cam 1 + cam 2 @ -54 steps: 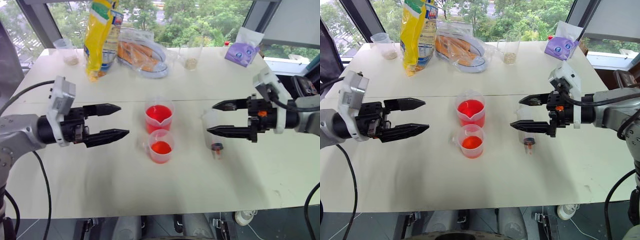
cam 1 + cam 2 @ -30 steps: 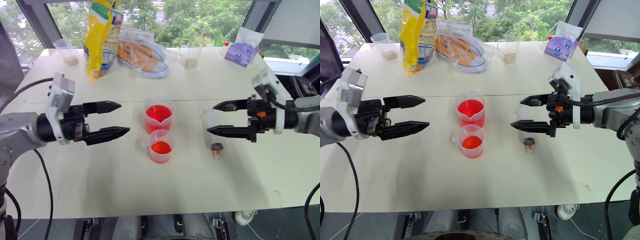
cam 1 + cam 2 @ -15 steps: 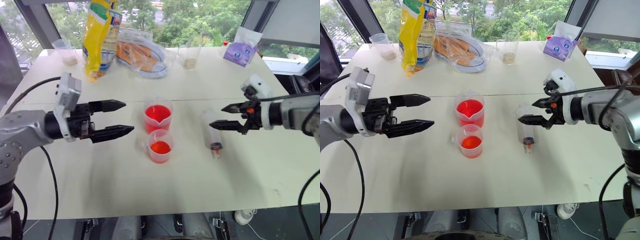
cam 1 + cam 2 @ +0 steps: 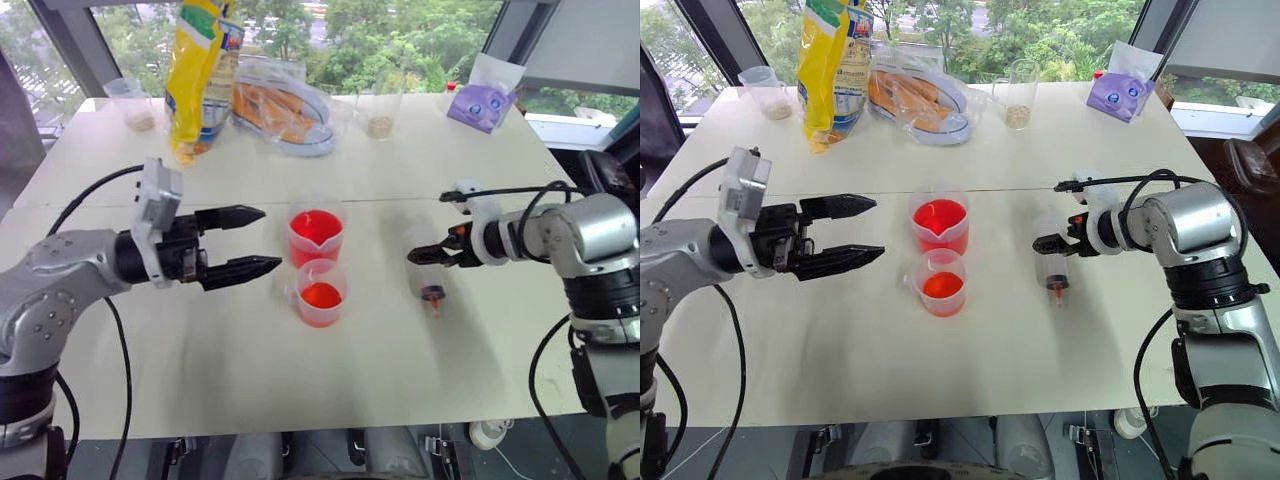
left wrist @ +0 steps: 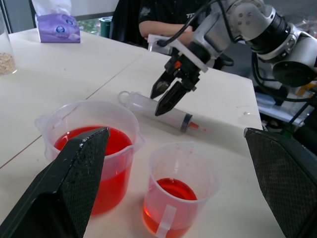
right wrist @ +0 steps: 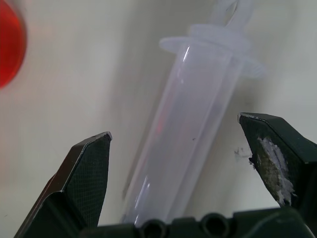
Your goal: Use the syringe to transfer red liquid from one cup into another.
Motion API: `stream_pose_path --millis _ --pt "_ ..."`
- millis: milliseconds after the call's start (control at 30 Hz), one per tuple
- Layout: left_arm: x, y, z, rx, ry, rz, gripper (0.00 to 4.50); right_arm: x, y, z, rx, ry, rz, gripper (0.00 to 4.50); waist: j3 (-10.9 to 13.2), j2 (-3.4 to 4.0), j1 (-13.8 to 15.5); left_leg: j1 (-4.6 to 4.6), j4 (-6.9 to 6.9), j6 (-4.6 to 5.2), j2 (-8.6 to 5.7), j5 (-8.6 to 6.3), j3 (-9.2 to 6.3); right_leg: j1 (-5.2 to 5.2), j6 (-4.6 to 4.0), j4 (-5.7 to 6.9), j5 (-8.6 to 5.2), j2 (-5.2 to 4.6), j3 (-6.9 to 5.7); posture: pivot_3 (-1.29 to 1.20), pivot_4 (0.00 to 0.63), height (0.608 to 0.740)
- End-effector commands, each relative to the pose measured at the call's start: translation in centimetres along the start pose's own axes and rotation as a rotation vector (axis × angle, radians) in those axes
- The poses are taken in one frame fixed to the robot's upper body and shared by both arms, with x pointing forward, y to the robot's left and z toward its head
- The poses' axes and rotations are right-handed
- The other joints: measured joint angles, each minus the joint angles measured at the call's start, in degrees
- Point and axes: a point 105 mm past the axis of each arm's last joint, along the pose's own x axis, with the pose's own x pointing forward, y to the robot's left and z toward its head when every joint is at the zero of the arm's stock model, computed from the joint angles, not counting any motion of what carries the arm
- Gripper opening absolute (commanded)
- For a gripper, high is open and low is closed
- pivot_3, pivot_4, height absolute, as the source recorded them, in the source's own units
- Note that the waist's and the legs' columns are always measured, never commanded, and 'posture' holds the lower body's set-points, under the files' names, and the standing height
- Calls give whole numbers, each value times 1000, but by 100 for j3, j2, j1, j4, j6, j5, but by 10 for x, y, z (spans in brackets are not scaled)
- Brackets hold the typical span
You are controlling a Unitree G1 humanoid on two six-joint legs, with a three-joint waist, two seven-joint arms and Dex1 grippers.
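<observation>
Two clear cups holding red liquid stand mid-worktop (image 4: pixel 200 390): the large cup (image 4: pixel 318 236) farther from the robot, the small cup (image 4: pixel 322 292) just in front of it, the two almost touching. One syringe (image 4: pixel 426 265) lies flat on the worktop to the right of the cups, its reddish nozzle toward the robot and its flange end away. Two pincers are in view. The left pincer (image 4: pixel 254 240) hangs to the left of the cups, pointing toward them, fingers wide apart and holding nothing; it stands clear of both cups. The right pincer (image 4: pixel 1056 243) slants down over the syringe barrel, fingers apart with the barrel between them; in the right wrist view the two fingertips (image 6: pixel 89 163) flank the barrel with a gap on each side, so nothing is clamped. Whether a fingertip touches the barrel cannot be told from the head views. The middle of the syringe is hidden behind the right pincer in the head views, and the near end of the barrel is cut off in the right wrist view. At the far edge of the worktop stand one yellow bag (image 4: pixel 200 70), one clear packet with orange contents (image 4: pixel 285 110), two small clear cups with pale grains (image 4: pixel 381 112), and one purple pack (image 4: pixel 484 100). In the left wrist view a person in dark clothing (image 5: pixel 158 15) sits beyond the worktop, cut off at the picture's edge.
</observation>
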Motion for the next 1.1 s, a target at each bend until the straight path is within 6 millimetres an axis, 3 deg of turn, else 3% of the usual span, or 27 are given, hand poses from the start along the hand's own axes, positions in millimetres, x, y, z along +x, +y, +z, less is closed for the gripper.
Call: stream_pose_path --millis 33,133,167,233,367,400,533,667,767,933,1100 --pt "0 -4 6 51 -13 2 4500 3 1 8 -39 -13 -24 4463 0 0 -1 0 0 0 0 0 0 0 0 0 0 0 0 0 150 740" --pt "-1 -4 5 53 -11 11 4500 9 4 5 -71 5 -27 4463 0 0 -1 0 0 0 -1 0 0 0 1 0 0 0 0 0 150 740" --pt "-2 -4 5 54 -11 14 4500 12 5 4 -80 10 -28 4227 0 0 -1 0 0 0 -1 0 0 0 1 0 0 0 0 0 150 740" --pt "-3 -5 6 56 -15 19 4500 16 7 4 -88 17 -28 3619 0 0 1 0 0 0 0 0 0 0 1 0 0 0 0 0 150 740" --pt "-4 -5 7 59 -21 27 4500 19 8 6 -89 12 -25 1704 -1 -1 -3 1 0 0 0 0 -1 1 1 0 0 0 0 0 150 740" --pt "-4 -4 6 59 -20 29 4500 18 8 7 -89 9 -26 1432 -1 -2 -3 2 0 0 0 0 -1 1 1 1 0 1 -1 0 150 740" --pt "-5 -4 6 63 -19 33 4500 8 6 13 -86 -32 -34 1391 -1 -2 -2 2 0 0 0 0 -1 2 1 1 0 1 0 0 150 740" --pt "-10 1 10 70 -23 50 4500 -25 10 44 -145 -235 -23 1391 0 0 7 1 0 0 0 0 -1 0 1 0 0 1 0 0 150 740" --pt "-14 7 14 86 -22 65 4500 -60 28 82 -220 -516 41 1391 0 1 6 -1 -2 0 0 0 -2 -2 1 1 0 1 -2 0 150 740" --pt "-13 16 25 113 -36 64 4500 -108 69 125 -329 -942 236 1391 0 0 -13 2 -2 0 3 0 -3 0 2 2 1 5 -2 0 150 740" --pt "-12 23 39 142 -45 52 4500 -122 104 151 -283 -1290 452 1391 -2 -3 -10 3 -2 -1 4 1 -3 2 3 6 1 7 -3 0 150 740"
